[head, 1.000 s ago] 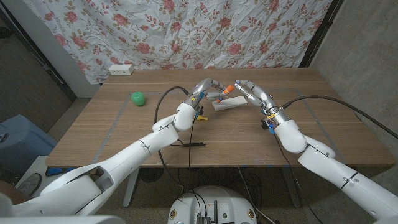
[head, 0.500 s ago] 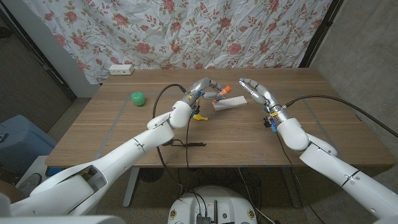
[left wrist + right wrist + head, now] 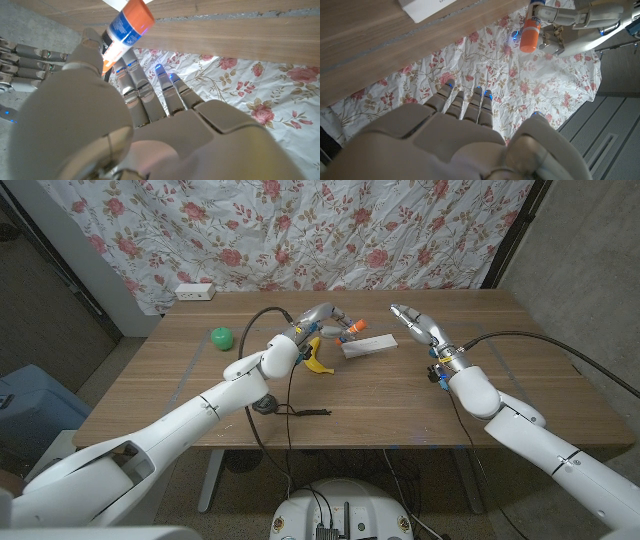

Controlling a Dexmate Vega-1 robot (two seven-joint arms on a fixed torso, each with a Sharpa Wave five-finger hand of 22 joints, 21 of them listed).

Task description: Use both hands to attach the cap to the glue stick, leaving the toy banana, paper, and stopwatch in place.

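Note:
My left hand (image 3: 318,319) holds the glue stick (image 3: 351,330) a little above the table, over the far middle. The stick (image 3: 126,26) has a white and blue body, and its orange cap (image 3: 139,13) sits on the end that points away from my palm. In the right wrist view the capped stick (image 3: 531,31) hangs in my left hand (image 3: 575,19). My right hand (image 3: 415,326) is off to the right of the stick, apart from it, fingers stretched out and holding nothing.
A yellow toy banana (image 3: 316,361) lies just below my left hand. White paper (image 3: 368,346) lies under the stick. The black stopwatch (image 3: 264,405) with its cord is near the table's front. A green ball (image 3: 221,337) and a white power strip (image 3: 195,292) are at the far left.
My right hand has let go of the stick's cap end and drawn back to the right. My left hand keeps the stick and has shifted slightly left, uncovering the banana.

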